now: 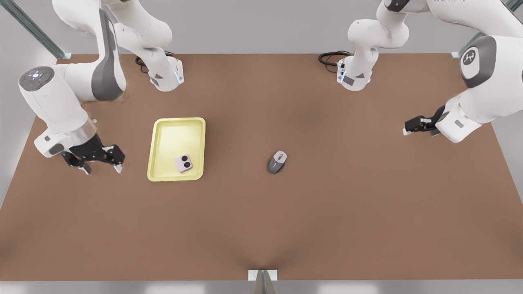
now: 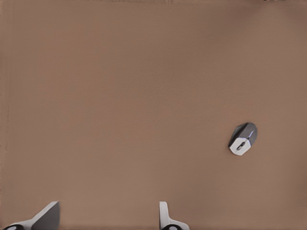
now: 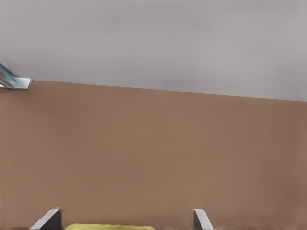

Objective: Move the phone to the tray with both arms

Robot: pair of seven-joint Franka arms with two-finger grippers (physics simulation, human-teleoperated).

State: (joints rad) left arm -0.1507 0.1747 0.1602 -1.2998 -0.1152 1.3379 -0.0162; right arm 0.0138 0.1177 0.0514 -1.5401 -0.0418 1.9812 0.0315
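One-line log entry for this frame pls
phone: in tray | right gripper: open, empty, beside tray | left gripper: open, apart, facing mouse | status: placement looks done

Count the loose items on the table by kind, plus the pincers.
Phone: 1, pale pink, lying in the tray
Tray: 1, pale yellow
Mouse: 1, grey, on the bare table
Pincers: 2, both open and empty; right pincer beside the tray, left pincer at the front view's right
Total: 5
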